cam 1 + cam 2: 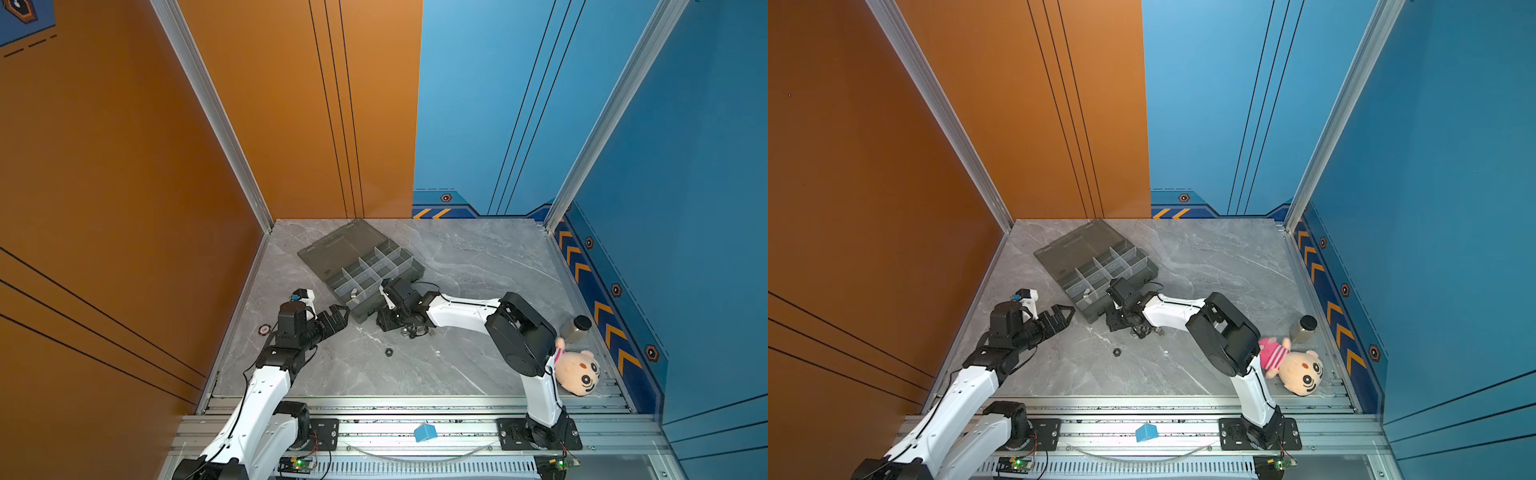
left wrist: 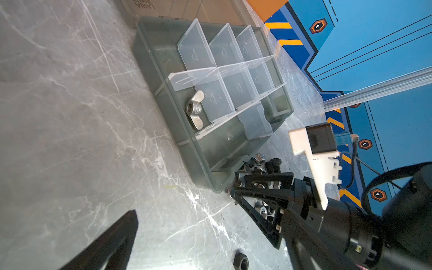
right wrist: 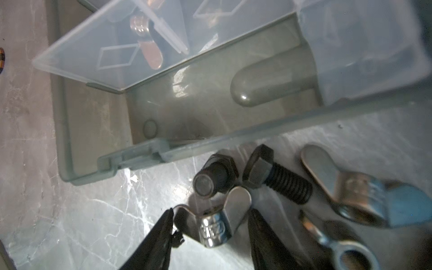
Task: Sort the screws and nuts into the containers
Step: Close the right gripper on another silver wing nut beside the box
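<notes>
On the grey marble counter [image 1: 478,270], just beside the smoky organizer box [image 1: 365,311], the right claw [image 3: 210,212] straddles a shiny wing nut [image 3: 215,225] near black bolts [image 3: 278,178]. The right wrist view shows that most clearly. A second wing nut [image 2: 195,109] lies in a compartment. The left claw [image 1: 344,318] hangs wide open, empty.

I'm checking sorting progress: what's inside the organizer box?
One silver wing nut lies in one compartment of the organizer box. The long front compartment looks empty. Cloudy dividers veil the farther compartments, so small parts there cannot be ruled out.
</notes>
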You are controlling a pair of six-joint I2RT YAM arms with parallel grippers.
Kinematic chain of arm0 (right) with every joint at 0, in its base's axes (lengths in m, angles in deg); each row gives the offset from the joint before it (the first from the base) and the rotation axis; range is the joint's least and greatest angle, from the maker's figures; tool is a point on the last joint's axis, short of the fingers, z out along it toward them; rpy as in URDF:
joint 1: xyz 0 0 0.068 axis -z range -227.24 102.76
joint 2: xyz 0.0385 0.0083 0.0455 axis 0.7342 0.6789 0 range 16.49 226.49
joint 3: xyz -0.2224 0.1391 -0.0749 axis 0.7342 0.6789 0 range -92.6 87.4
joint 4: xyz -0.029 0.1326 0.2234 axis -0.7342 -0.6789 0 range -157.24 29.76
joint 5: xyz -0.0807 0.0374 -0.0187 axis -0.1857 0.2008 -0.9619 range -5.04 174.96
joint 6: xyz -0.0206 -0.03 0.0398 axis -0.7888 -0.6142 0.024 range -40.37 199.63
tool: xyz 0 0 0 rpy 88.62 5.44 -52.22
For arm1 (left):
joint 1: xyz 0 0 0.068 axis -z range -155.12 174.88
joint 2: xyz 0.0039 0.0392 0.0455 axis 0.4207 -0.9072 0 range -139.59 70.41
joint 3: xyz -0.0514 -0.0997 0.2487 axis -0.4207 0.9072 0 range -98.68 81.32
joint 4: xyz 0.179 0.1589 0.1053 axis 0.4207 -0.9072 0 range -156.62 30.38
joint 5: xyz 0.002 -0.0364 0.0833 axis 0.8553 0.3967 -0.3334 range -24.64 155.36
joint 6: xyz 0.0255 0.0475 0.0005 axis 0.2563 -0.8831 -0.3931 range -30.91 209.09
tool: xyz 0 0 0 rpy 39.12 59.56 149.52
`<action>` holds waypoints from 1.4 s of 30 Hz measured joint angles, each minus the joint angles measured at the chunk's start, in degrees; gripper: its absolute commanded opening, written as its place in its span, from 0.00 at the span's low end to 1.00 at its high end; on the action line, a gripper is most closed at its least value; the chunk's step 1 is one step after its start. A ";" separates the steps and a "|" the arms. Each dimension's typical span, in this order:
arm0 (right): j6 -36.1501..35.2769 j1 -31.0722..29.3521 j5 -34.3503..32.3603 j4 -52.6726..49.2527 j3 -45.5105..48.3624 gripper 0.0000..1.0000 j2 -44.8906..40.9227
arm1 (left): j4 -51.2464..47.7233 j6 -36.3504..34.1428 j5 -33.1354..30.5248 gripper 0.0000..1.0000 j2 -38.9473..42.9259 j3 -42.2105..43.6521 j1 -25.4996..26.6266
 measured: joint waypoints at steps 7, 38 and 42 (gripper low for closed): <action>-0.39 -0.79 -2.56 -2.64 -1.60 0.51 0.66 | 0.00 0.00 0.00 0.98 0.00 0.00 0.26; -2.34 -1.22 -8.17 -9.09 -5.38 0.43 2.08 | 0.02 0.00 0.00 0.98 -0.44 0.00 0.39; 0.31 -0.42 -6.21 -8.94 -5.38 0.46 2.08 | 0.02 0.00 0.00 0.98 -0.44 0.00 0.39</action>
